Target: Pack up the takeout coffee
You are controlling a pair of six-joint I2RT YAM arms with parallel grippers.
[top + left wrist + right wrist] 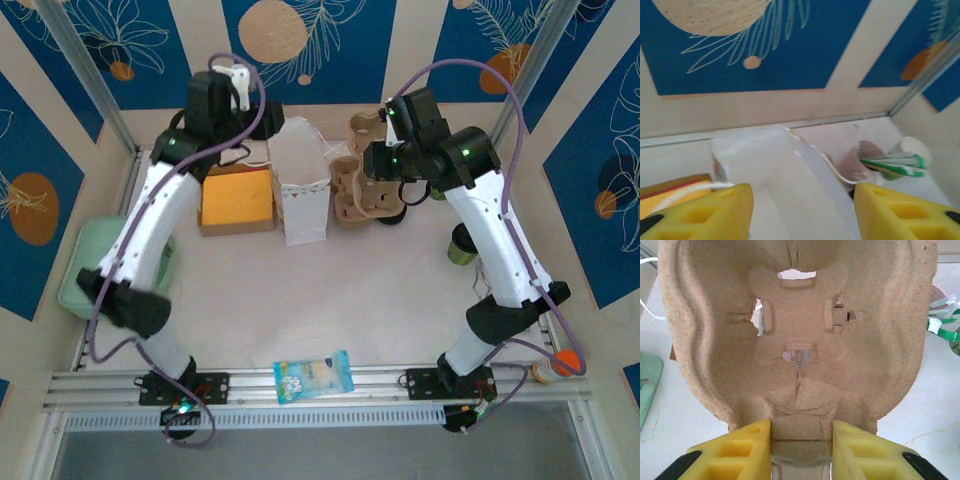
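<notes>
A small cup with greenish sides, the takeout coffee [462,244], stands on the table to the right, beside my right arm. The brown pulp cup carrier [352,190] is tipped up next to the white paper bag [300,185]. My right gripper [368,165] is shut on the carrier's rim, and the carrier [795,330] hangs upright in front of the wrist camera with my right gripper [801,440] clamping its lower edge. At the back, my left gripper [262,118] is over the bag's top. It stands open [802,205], with the bag's [785,170] mouth between the yellow fingers [715,212].
An orange-topped box [237,198] lies left of the bag. A pink cup holding green packets [880,165] stands to the right of the bag, also at the right edge [942,315] of the right wrist view. A pale green tray [85,262] sits far left. A blue packet [313,376] lies on the front rail.
</notes>
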